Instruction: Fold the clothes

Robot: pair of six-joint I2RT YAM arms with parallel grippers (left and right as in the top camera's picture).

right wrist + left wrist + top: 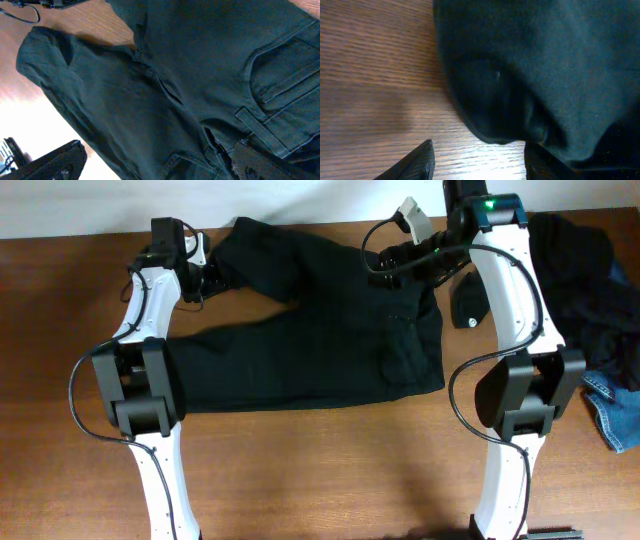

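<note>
Part-open left gripper (pixel 477 145) sits just short of the black trousers (pixel 330 340) hem (pixel 490 127), right gripper (pixel 159 147) wide open over the waistband (pixel 270 132); a shallow pinch may slip.

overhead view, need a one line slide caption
long black fabric trousers spread on brown wooden table, left gripper at a leg, right gripper near the waistband

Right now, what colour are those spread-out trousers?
The long fabric trousers are plain black; overhead view shows it best.
</note>
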